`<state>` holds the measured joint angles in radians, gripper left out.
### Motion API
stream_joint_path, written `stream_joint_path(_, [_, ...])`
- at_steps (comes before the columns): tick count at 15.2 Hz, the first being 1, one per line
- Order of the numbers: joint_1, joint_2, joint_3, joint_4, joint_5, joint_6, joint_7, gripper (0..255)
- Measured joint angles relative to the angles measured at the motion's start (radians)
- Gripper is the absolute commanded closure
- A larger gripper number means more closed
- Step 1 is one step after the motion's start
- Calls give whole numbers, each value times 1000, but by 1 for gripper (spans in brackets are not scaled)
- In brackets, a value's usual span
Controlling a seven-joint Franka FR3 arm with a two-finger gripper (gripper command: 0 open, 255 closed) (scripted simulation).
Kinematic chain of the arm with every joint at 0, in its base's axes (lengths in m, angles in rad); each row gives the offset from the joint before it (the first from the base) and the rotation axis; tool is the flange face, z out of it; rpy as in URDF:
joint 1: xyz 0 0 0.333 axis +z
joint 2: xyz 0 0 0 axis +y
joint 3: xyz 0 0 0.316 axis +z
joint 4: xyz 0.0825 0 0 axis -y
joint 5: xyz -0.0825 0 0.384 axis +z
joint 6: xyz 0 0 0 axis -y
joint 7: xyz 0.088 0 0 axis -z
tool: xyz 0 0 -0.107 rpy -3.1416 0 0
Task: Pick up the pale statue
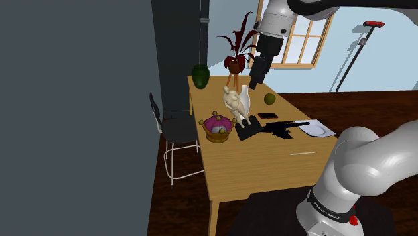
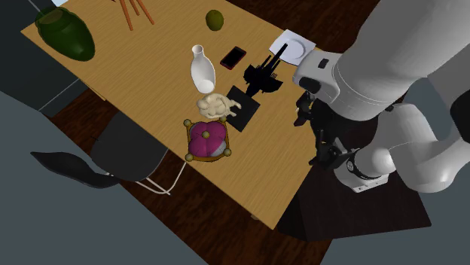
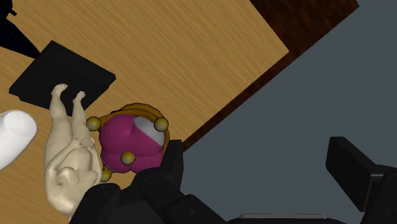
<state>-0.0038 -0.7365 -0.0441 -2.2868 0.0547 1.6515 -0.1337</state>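
Observation:
The pale statue (image 1: 231, 104), a cream figure, stands upright on the wooden table (image 1: 268, 167). A white vase (image 1: 245, 99) is right beside it, and its feet are near a flat black base (image 1: 247, 129). From above, the statue (image 2: 215, 105) sits between the vase (image 2: 202, 71) and a magenta cushion in a gold-knobbed frame (image 2: 207, 139). My gripper (image 1: 256, 72) hangs well above the vase and statue. In the wrist view the gripper (image 3: 254, 153) is open and holds nothing. The statue (image 3: 67, 159) lies off to the side of one finger (image 3: 170, 167), next to the cushion (image 3: 130, 143).
A dark green vase (image 1: 200, 75) and a red-leaved plant (image 1: 236, 50) stand at the table's far end. A green ball (image 1: 269, 98), a phone (image 1: 268, 115), a black object (image 1: 285, 126) and a white plate (image 1: 316, 128) lie nearer the arm. A black chair (image 1: 171, 127) adjoins the table.

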Motion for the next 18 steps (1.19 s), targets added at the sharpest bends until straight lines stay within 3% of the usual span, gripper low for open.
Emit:
stream_joint_path(7, [-13,123,-68,21,-77,60,-131,0])
stream_joint_path(18, [-39,472,-194,177,-196,193,-398,0])
